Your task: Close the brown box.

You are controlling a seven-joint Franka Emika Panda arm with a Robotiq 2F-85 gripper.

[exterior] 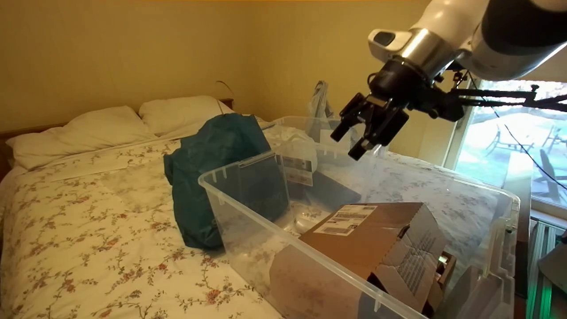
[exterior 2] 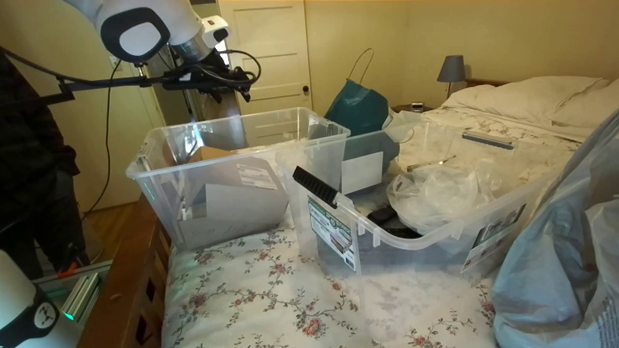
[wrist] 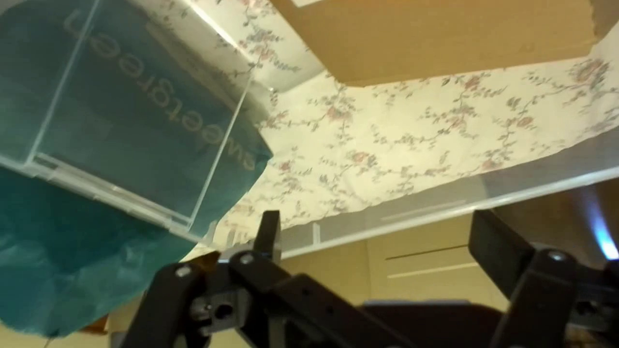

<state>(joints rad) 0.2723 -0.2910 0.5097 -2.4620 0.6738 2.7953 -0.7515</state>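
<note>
My jaws stand wide apart, dark fingertips [wrist: 269, 237] spread across the wrist view, and I hold them in the air above a clear plastic tub [exterior: 241, 221], well apart from the brown box [exterior: 376, 239] inside it. The box lies in that tub with its broad brown face sloping and a pale label [exterior: 345, 219] on it; a greyer, printed panel [exterior: 409, 261] meets that face along an edge. How fully the box is closed I can't make out. From my wrist I see part of its brown cardboard at the top of the view. Just outside the tub stands a teal bag [exterior: 212, 177], its "sweetgreen" lettering upside down through the plastic in the wrist view. Next to this tub is a second clear tub [exterior 2: 411, 261], with a crumpled translucent bag [exterior 2: 449, 193] in it. A flowered bed [exterior 2: 271, 290] carries all of these, with pillows [exterior: 177, 113] at its head, and a person [exterior 2: 34, 159] in dark clothes stands at the edge of an exterior view.
</note>
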